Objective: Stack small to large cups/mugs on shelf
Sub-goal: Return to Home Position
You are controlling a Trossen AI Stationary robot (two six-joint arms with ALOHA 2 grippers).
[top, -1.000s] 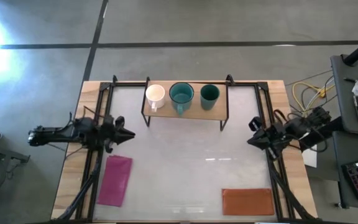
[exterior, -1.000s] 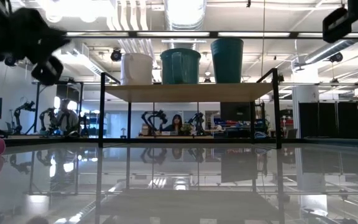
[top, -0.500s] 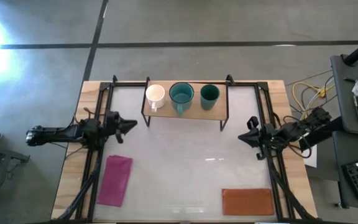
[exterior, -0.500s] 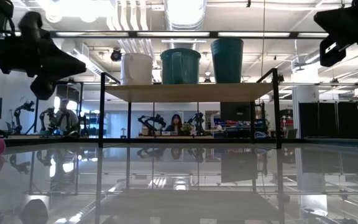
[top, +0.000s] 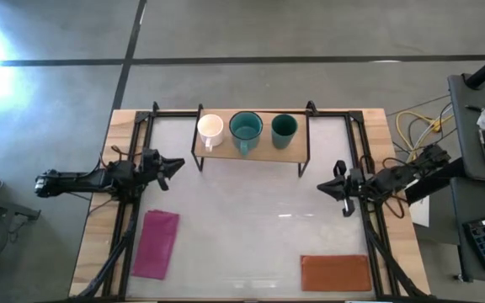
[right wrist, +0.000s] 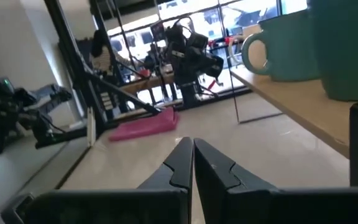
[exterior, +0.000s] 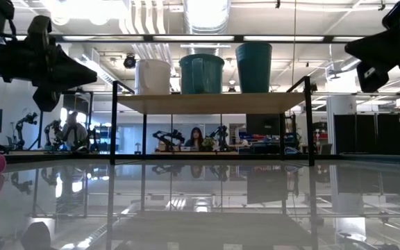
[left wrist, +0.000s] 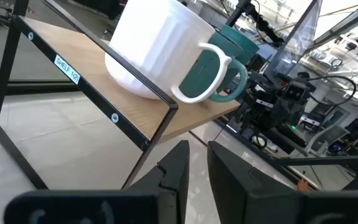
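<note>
Now the right tool (top: 325,188), closed, has moved inward from the desk's right edge; the left tool (top: 178,164), nearly closed, sits just beside the shelf (top: 251,148) holding three cups (top: 247,128).

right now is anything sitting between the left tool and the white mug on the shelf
Nothing visible blocks it. Bare table lies between the left tool and the white mug, which stands at the nearest end of the shelf, beside the shelf's black corner leg.

Grey concrete floor (top: 310,29), bright ceiling lights (exterior: 203,10)
</note>
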